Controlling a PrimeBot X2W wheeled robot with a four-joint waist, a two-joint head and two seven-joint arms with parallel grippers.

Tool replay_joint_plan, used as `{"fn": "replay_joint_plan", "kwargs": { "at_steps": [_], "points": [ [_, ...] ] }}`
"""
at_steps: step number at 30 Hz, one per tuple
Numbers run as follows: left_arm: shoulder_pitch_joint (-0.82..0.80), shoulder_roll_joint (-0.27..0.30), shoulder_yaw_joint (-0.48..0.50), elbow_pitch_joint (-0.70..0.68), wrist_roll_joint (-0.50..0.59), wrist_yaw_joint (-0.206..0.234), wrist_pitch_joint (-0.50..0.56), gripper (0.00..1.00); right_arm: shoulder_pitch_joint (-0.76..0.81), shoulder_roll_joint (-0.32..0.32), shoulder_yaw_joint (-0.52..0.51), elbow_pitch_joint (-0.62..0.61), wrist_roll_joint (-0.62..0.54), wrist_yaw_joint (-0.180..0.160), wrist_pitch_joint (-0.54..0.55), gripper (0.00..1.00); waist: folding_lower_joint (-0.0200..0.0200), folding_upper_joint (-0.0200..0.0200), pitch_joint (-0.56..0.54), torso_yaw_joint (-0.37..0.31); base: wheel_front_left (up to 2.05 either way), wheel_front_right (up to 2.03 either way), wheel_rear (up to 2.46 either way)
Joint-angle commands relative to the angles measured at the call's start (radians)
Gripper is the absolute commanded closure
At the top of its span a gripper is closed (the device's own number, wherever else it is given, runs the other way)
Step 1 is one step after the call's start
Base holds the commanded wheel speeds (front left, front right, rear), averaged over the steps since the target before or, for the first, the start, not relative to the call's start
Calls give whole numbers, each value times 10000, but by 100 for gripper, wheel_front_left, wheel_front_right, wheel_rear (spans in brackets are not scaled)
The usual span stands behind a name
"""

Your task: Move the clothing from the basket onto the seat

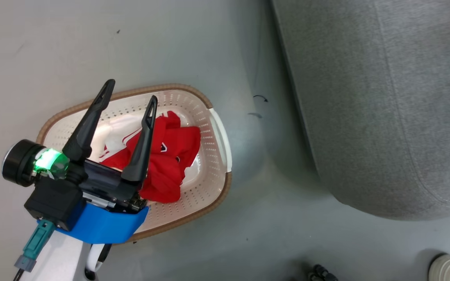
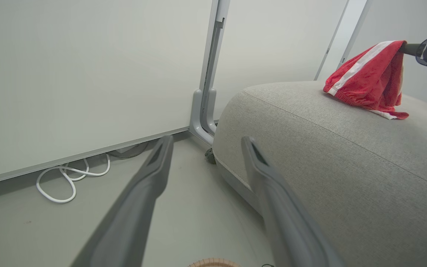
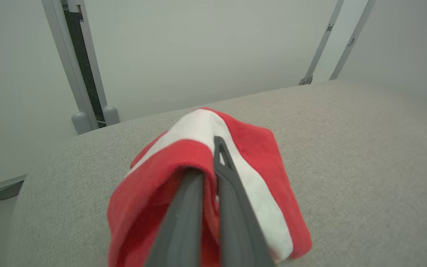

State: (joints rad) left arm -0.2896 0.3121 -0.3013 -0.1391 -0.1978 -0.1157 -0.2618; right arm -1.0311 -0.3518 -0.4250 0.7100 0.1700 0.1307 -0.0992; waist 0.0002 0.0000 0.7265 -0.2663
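A red garment (image 1: 174, 156) with white trim and a small dark emblem lies bunched in the cream basket (image 1: 219, 128) with a brown rim, which stands on the floor. My left gripper (image 1: 131, 90) hangs open above the basket's left half, nothing between its fingers; in the left wrist view the left gripper (image 2: 207, 140) points past the basket rim (image 2: 213, 262) toward the grey seat (image 2: 347, 155). My right gripper (image 3: 209, 159) is shut on a second red garment (image 3: 258, 163) with a white stripe. That garment (image 2: 369, 81) drapes down onto the top of the seat (image 3: 347, 148).
The seat (image 1: 385, 97) fills the right of the head view, a strip of floor between it and the basket. A white cable (image 2: 69, 178) lies by the wall panels, near a grey post (image 2: 206, 111). A pale round object (image 1: 449, 268) sits at the lower right.
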Motion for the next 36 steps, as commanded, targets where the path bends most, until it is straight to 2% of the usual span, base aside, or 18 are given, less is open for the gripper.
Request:
{"fn": "replay_joint_plan", "kwargs": {
  "at_steps": [1,10,17,20,27,36],
  "points": [
    [-206,-12,5,-28,40,1,-47,0,98,37,50,298,-60,1,-96,0,-2,0,106,196,0,0,0],
    [-186,-337,-99,283,-98,-52,-48,0,386,-70,626,1377,-132,1,-127,0,-2,0,-681,384,0,0,0],
    [386,-881,163,873,-398,-83,-47,0,1288,-155,1170,1701,-88,1,-447,0,-2,0,-2249,623,0,0,0],
    [727,-1113,403,1166,-495,-91,-47,0,1792,69,1268,1551,110,1,-801,0,-2,0,-2939,660,0,0,0],
    [1522,-1588,734,2280,-629,-140,-40,0,3382,683,1620,583,-316,1,-1362,0,-2,0,-4629,785,0,0,0],
    [2335,-2060,1354,2975,-718,-135,-40,0,5788,1936,2229,-1948,-704,1,-1168,0,-2,0,-6115,964,0,0,0]
  ]
}}
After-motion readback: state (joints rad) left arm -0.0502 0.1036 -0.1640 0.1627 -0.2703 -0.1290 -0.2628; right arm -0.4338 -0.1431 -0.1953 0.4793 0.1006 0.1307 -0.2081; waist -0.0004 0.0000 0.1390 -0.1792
